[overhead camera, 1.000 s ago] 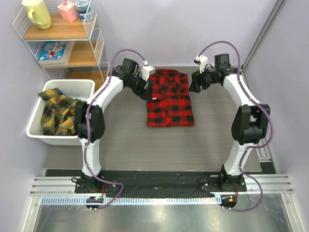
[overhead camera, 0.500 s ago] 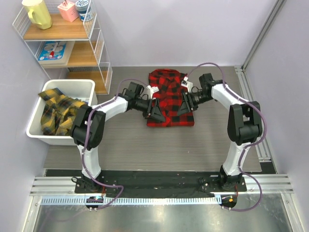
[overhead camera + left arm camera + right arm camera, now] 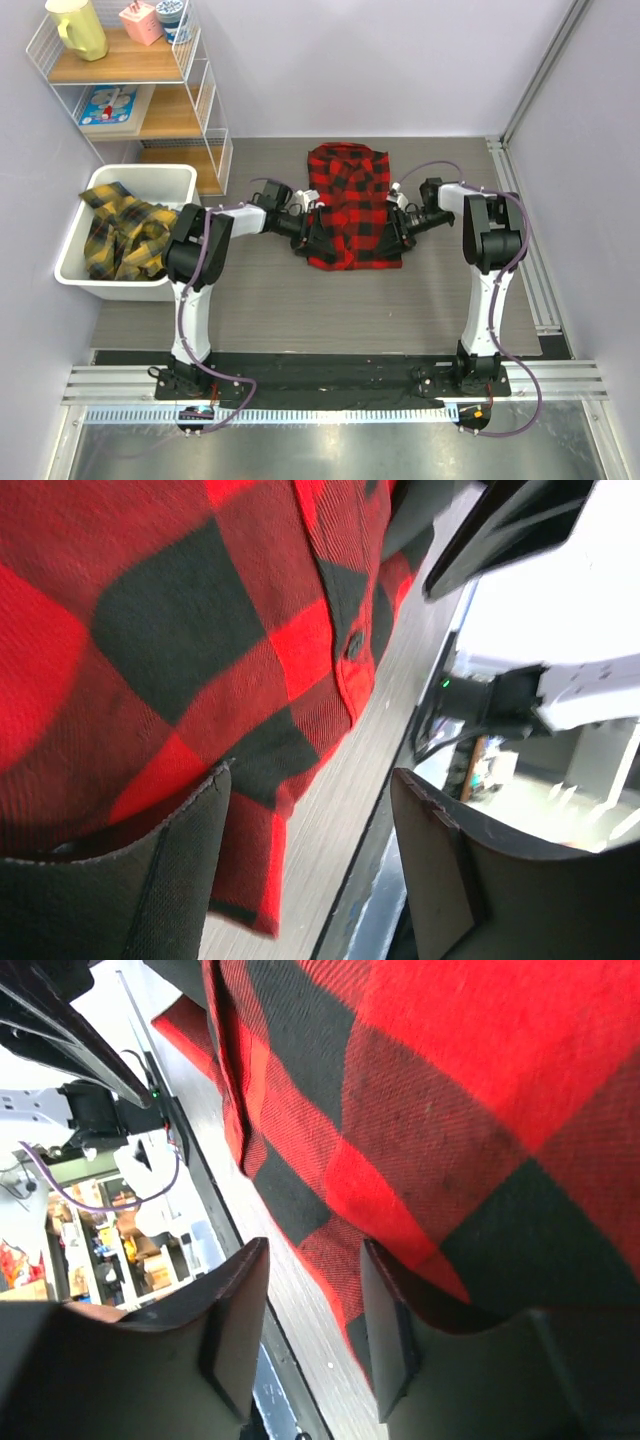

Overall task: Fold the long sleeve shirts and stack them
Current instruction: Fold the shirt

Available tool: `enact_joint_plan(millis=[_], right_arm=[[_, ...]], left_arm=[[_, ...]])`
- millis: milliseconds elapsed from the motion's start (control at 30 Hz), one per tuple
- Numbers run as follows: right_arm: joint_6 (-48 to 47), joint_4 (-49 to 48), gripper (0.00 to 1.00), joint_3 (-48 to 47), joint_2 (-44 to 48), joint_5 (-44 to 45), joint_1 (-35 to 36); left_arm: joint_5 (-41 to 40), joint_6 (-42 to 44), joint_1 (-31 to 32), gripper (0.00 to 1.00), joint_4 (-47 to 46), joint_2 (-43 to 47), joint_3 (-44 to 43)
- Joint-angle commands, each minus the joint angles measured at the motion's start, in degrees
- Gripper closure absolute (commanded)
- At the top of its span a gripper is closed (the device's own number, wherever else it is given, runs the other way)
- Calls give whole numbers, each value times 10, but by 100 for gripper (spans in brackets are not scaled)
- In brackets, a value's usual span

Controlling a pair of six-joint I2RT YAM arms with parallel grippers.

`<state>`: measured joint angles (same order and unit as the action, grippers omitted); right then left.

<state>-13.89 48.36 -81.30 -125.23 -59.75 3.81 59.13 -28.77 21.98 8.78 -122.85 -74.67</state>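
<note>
Grey plank-patterned tabletop (image 3: 260, 290), pale walls on three sides. At the left fingers (image 3: 170, 880): spread wide, lower hem of the red-and-black shirt (image 3: 350, 200) draped over one and hanging into the gap, nothing pinched. At the right fingers (image 3: 235, 1320): parted less widely, shirt edge lying against one and bare tabletop showing in the gap, so no pinch to be seen there either. Seen from above, both pairs low on the tabletop at the near corners of the shirt, left at its 8 o'clock, right at its 4 o'clock, arms reaching in from either side. Shirt itself mid-tabletop toward 12 o'clock, collar at the far end, sleeves apparently tucked in, already a narrow rectangle. Further out, at 9 o'clock, a white bin (image 3: 105, 290) holding yellow-and-black shirts (image 3: 120, 235) in a crumpled heap; at 11 o'clock a wire shelf (image 3: 120, 68) with small items. By the look of it, early going: side folds of the first shirt probably done, hem-to-collar fold likely next, no stack begun, and the heap in the bin left to fetch, flatten, fold and pile.
</note>
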Motion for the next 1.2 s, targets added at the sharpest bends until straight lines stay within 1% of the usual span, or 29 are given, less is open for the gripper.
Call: enact_joint_plan(millis=[0, 33, 100, 167, 200, 300, 333, 367, 433, 467, 500, 567, 600, 633, 733, 833, 900, 933, 1000, 1033, 1067, 1100, 1133, 1167], right_arm=[[-73, 87, 47, -18, 65, 61, -16], [-86, 100, 46, -25, 80, 59, -18], [-78, 104, 45, -47, 103, 46, -18], [-58, 88, 44, -75, 101, 32, -14], [-41, 74, 44, -83, 86, 33, -14], [10, 23, 46, -125, 42, 31, -10], [19, 13, 46, -140, 28, 31, -9], [38, -8, 46, -168, 16, 34, -6], [57, -32, 46, -194, -22, 46, -2], [67, -53, 47, -223, -35, 50, 0], [81, -60, 47, -238, -53, 53, -1], [84, -63, 48, -290, -98, 72, -1], [86, -63, 48, -304, -110, 76, -4], [85, -63, 48, -316, -131, 80, -4], [90, -69, 48, -341, -150, 94, -5], [97, -71, 48, -352, -153, 90, -5], [96, -74, 46, -348, -128, 85, -5], [95, -74, 46, -345, -117, 83, -4], [94, -73, 44, -325, -72, 72, -5], [92, -72, 44, -313, -50, 68, -4], [91, -73, 43, -282, -30, 65, -4], [94, -72, 43, -265, 7, 60, -3], [98, -72, 43, -245, 23, 46, -1], [108, -71, 43, -206, 38, 40, 0]], left_arm=[[-16, 116, -4, 32, 120, 90, 19], [-17, 136, -5, 32, 134, 108, 14], [-30, 168, -4, 32, 163, 132, -1], [-37, 171, -7, 33, 174, 135, -36], [-37, 159, -10, 33, 165, 130, -49], [-55, 142, -9, 36, 154, 86, -109], [-61, 141, -9, 36, 157, 54, -127], [-77, 139, -10, 37, 157, 38, -166], [-84, 122, -14, 37, 137, 6, -196], [-92, 119, -17, 37, 136, -27, -214], [-96, 118, -19, 37, 136, -42, -248], [-104, 126, -33, 37, 142, -83, -279], [-106, 128, -39, 37, 145, -95, -311], [-105, 136, -44, 37, 150, -108, -325], [-122, 161, -65, 37, 185, -135, -364], [-133, 180, -84, 36, 186, -128, -367], [-140, 188, -94, 35, 166, -107, -355], [-140, 188, -97, 34, 153, -77, -342], [-128, 191, -98, 32, 126, -42, -293], [-121, 192, -96, 32, 122, -2, -278], [-105, 189, -92, 31, 121, 16, -241], [-95, 177, -89, 31, 121, 36, -222], [-83, 168, -77, 30, 119, 67, -198], [-74, 160, -68, 30, 117, 85, -176]])
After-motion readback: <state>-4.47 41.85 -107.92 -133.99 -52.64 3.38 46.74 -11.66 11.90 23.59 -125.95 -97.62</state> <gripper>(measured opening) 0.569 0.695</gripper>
